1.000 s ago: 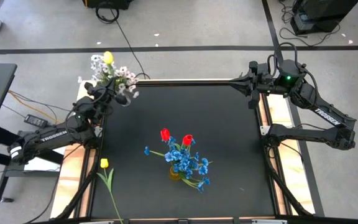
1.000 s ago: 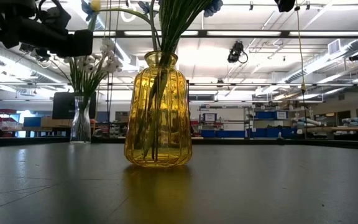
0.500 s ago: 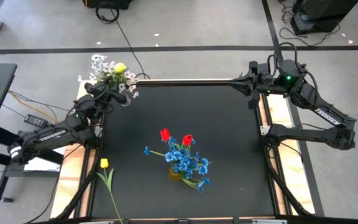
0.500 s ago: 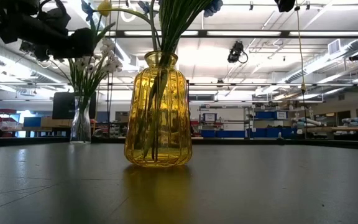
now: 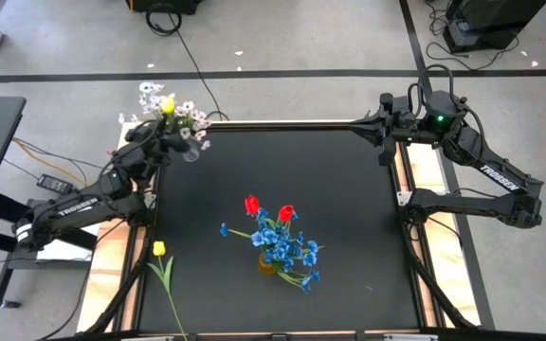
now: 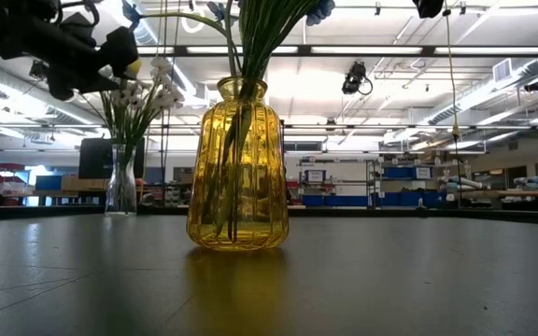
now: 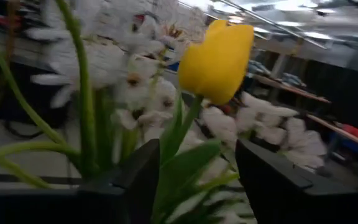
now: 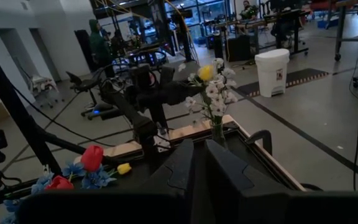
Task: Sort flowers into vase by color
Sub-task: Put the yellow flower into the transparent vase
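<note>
From above, the left arm reaches to the table's (image 5: 349,218) far left corner, its left claw (image 5: 166,135) beside the clear vase (image 5: 191,152) holding white sprays (image 5: 192,116) and a yellow tulip (image 5: 168,105). The right arm waits folded at the far right corner. A yellow vase (image 5: 269,264) mid-table holds blue sprays (image 5: 287,251) and red tulips (image 5: 252,204); another yellow tulip (image 5: 158,249) lies at the left edge.

Low down, the left claw (image 6: 110,51) hangs above the clear vase (image 6: 121,187).

From the left wrist, the fingers (image 7: 142,177) stand apart around the tulip's stem, not pinching it.

From the right wrist, the right claw (image 8: 199,163) is nearly closed, empty.
</note>
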Robot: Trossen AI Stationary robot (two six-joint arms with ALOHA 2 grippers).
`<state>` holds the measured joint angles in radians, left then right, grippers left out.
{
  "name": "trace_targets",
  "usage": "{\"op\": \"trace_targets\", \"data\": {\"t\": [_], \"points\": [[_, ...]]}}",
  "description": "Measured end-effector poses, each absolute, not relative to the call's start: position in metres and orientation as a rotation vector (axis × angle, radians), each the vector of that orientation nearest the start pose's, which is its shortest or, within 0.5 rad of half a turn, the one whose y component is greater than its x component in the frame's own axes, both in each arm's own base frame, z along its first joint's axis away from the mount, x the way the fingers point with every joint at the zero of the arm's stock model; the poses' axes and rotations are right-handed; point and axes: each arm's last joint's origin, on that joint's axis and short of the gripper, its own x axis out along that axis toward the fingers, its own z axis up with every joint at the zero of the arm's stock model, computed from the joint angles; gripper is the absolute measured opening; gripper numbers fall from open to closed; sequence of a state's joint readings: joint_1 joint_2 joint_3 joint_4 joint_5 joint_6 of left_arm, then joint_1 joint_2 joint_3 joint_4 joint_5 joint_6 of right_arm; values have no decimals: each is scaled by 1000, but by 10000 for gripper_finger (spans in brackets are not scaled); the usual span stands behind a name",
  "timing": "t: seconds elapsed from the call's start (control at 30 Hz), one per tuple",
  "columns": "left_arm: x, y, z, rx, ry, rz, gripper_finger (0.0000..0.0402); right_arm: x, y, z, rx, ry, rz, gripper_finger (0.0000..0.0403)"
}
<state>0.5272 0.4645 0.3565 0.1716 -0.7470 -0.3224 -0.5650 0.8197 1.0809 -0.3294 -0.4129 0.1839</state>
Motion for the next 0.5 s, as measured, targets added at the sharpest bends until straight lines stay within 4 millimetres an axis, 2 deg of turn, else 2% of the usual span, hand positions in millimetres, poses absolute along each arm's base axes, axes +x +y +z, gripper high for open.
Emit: {"op": "trace_targets", "data": {"t": [0.2,0.3,0.4,0.5], "points": [[99,72,263,-241,-237,1118,211,137,-73,411,215,46,-157,48],[98,65,266,-106,-120,1040,211,137,-73,411,215,46,-157,48],[89,57,281,-30,-14,1006,211,137,-73,411,215,46,-158,48],[77,51,298,-47,61,1000,211,137,-73,411,215,46,-158,48]]}}
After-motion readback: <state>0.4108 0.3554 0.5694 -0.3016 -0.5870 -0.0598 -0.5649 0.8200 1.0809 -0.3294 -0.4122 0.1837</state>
